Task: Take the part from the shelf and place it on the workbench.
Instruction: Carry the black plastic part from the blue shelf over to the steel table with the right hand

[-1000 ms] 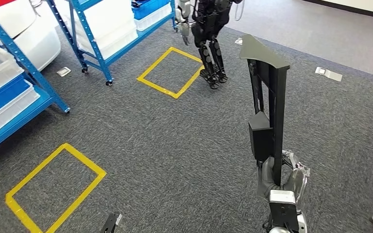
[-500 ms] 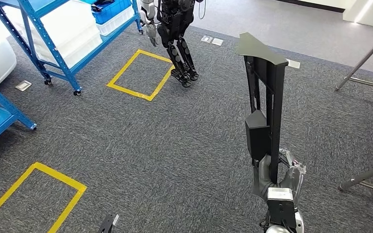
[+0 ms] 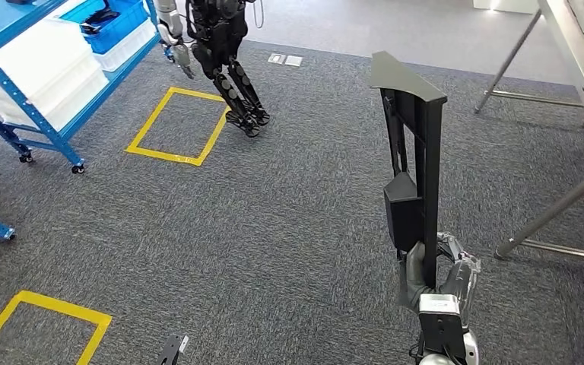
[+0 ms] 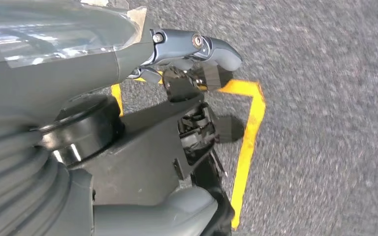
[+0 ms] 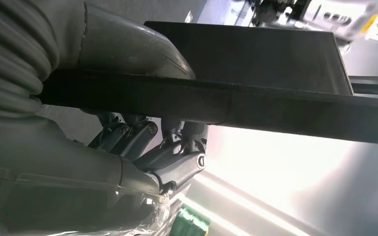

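The part [image 3: 418,152] is a long black frame with a flat angled plate at its top end, and it stands upright over the carpet. My right hand [image 3: 437,277] grips its lower end, at the lower right of the head view. In the right wrist view the fingers [image 5: 142,142] wrap under the part's dark bar [image 5: 256,105]. My left hand [image 4: 177,113] hangs over the carpet with its fingers apart and another black part in it. Its dark tip [image 3: 172,351] shows at the bottom edge of the head view. The workbench [image 3: 582,53] stands at the far right on slanted metal legs [image 3: 551,213].
Another humanoid robot [image 3: 224,57] stands at the back beside a yellow taped square [image 3: 175,125]. A blue shelf rack [image 3: 46,84] with white and blue bins stands at the left. A second taped square [image 3: 38,323] marks the near-left carpet.
The camera has turned right, so the whole scene has slid left. The shelves have moved toward the edge and the workbench has come into view. The part stays upright in my right hand.
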`<state>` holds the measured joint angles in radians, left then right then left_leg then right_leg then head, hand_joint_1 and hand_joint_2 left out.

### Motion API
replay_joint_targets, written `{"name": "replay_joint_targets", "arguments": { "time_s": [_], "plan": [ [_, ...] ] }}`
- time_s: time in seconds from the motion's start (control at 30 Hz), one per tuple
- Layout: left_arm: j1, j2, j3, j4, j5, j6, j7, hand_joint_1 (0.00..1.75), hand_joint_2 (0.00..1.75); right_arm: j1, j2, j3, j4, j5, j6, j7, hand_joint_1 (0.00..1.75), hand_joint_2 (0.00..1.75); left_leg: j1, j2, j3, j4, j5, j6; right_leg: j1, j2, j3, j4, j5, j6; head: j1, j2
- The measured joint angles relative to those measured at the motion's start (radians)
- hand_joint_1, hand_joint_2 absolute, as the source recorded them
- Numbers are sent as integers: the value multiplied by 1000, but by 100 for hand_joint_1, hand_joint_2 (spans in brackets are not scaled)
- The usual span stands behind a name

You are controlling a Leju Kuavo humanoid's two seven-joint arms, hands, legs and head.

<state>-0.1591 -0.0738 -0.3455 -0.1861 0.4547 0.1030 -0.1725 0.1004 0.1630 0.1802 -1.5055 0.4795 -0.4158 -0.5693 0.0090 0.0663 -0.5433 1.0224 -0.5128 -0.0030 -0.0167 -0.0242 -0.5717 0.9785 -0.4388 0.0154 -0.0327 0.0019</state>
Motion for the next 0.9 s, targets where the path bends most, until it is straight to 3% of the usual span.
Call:
{"name": "replay_joint_targets", "arguments": {
  "time_s": [0.07, 0.1, 0.13, 0.17, 0.2, 0.23, 0.3, 0.37, 0.43, 0.5, 0.57, 0.63, 0.67, 0.7, 0.77, 0.8, 0.87, 0.9],
  "plan": [
    [3, 0, 0, 0, 0, 0, -1, 0, 175, -1, 3, 1, -2, 0, 0, 0, 175, 175, 3, -52, -55, 122, -70, -5, -1, 22, -1, -1, 3, -8, -5, 0],
    [5, 0, 0, 0, 0, 0, -1, 0, 175, 0, 4, 2, -2, 0, 1, 0, 175, 175, 3, -63, -91, 195, -102, -6, 1, 35, -2, 0, 3, -9, -6, 0],
    [6, 0, 1, 0, 0, 1, -1, 0, 175, 0, 4, 2, -2, 0, 3, 0, 175, 175, 3, -66, -118, 245, -116, -5, 3, 48, -3, 1, 3, -10, -7, 0],
    [7, 0, 1, 0, 1, 2, -1, 0, 175, 0, 4, 3, -2, 1, 7, 0, 175, 175, 3, -68, -129, 260, -109, -3, 4, 61, -3, 2, 3, -10, -7, 0],
    [7, 0, 2, 0, 2, 3, -1, 0, 175, -1, 5, 3, -2, 2, 12, 0, 175, 175, 3, -71, -118, 231, -81, -1, 5, 74, -2, 3, 3, -10, -7, 0],
    [7, 0, 4, 0, 4, 4, -1, 0, 175, -4, 6, 4, -1, 2, 18, 0, 175, 175, 3, -78, -90, 168, -41, 3, 5, 88, -1, 4, 3, -9, -7, 0],
    [6, 1, 8, 0, 8, 4, -1, 0, 175, -16, 8, 7, 2, 4, 29, 1, 175, 175, 6, -121, -26, 31, 22, 9, 6, 112, -2, 7, 4, -8, -6, 0],
    [5, 2, 9, 0, 10, 2, -1, 0, 175, -33, 10, 9, 9, 5, 36, 2, 175, 175, 4, -147, -4, -22, 35, 15, 5, 131, -11, 9, 7, 1, -6, 0],
    [1, 2, 10, 0, 10, -3, -1, 0, 175, -45, 10, 10, 17, 5, 40, 4, 175, 175, -1, -129, -4, -29, 40, 25, 2, 142, -21, 9, 12, 13, -6, 0],
    [-4, 1, 10, 0, 8, -8, -2, 0, 175, -51, 9, 10, 25, 5, 41, 5, 175, 175, 0, -107, -1, -39, 49, 40, 4, 104, -43, 42, -6, 18, -3, 0],
    [-6, 2, 10, 0, 2, -12, 0, 0, 175, -61, 8, 10, 38, -3, 53, 8, 175, 175, 0, -81, 0, -44, 52, 48, 6, 52, -98, 153, -60, 15, 1, 0],
    [-7, 4, 10, 0, -4, -15, 8, 0, 175, -69, 6, 10, 61, -21, 78, 12, 175, 175, -2, -52, -2, -44, 51, 49, 3, 39, -160, 281, -107, 18, 3, 0],
    [-9, 5, 10, 0, -7, -17, 12, 0, 175, -70, 4, 10, 77, -29, 91, 14, 175, 175, -2, -38, -3, -43, 51, 49, 1, 36, -171, 306, -112, 24, 4, 0],
    [-12, 6, 10, 0, -10, -19, 15, 0, 175, -72, 3, 10, 92, -35, 101, 13, 175, 175, -2, -27, -3, -43, 50, 48, -1, 32, -158, 285, -101, 32, 5, 0],
    [-19, 6, 10, 0, -15, -21, 19, 0, 175, -76, 2, 9, 116, -41, 111, 9, 175, 175, -3, -7, 0, -42, 47, 43, -5, -4, -78, 144, -52, 48, 6, 0],
    [-21, 7, 10, 0, -16, -21, 21, 0, 175, -80, 3, 10, 124, -41, 113, 7, 175, 175, -6, 2, 2, -40, 44, 38, -3, -28, -39, 75, -31, 50, 7, 0],
    [-25, 8, 10, 0, -18, -21, 23, 0, 175, -87, 4, 9, 137, -42, 115, 4, 175, 175, -11, 19, 5, -38, 38, 28, 0, -52, -3, 11, -10, 41, 6, 0],
    [-26, 9, 10, 0, -19, -21, 24, 0, 175, -89, 4, 9, 142, -42, 115, 4, 175, 175, -12, 28, 7, -38, 36, 23, 3, -43, -4, 9, -7, 34, 5, 0]
  ]
}}
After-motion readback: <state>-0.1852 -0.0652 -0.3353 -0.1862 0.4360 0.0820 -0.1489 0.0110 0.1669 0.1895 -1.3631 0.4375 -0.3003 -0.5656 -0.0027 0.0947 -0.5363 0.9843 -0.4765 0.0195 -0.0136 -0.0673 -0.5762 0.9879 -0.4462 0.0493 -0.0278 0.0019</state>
